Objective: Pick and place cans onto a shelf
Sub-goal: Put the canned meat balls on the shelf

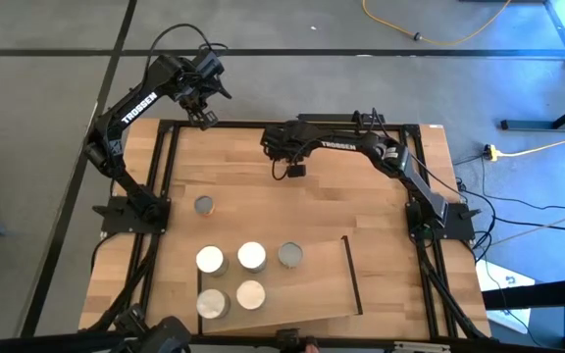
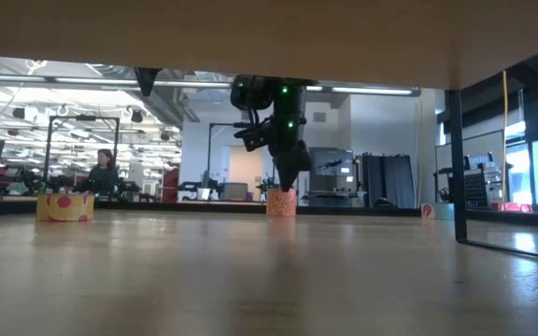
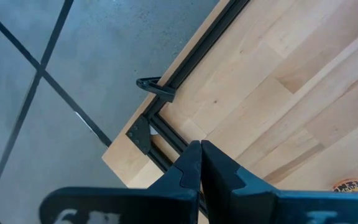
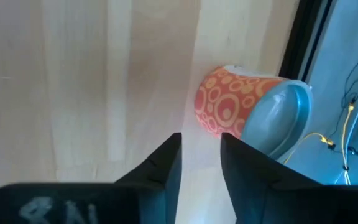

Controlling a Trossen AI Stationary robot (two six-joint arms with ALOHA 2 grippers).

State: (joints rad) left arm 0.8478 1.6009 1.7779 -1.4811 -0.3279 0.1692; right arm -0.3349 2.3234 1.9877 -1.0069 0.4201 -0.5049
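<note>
Right gripper [image 4: 201,155] sits upper-middle of the table, fingers spread, right over an orange can [image 4: 241,109]. Left gripper [image 3: 201,163] is pinched shut at upper left. Five cans on the shelf [image 1: 322,294], lower middle.

1. Cans: seven. Five are clustered at the table's 6 o'clock around the middle can [image 1: 252,256]. A lone can [image 1: 204,205] stands toward 9 o'clock. An orange-patterned can [image 4: 229,109] sits under the right gripper [image 1: 295,170], toward 12 o'clock.
2. Shelf [image 1: 322,286]: one.
3. Arms: two, the left arm [image 1: 135,106] at 10 o'clock and the right arm [image 1: 361,147] at 1 o'clock.
4. Person [image 2: 104,171]: one.
</note>
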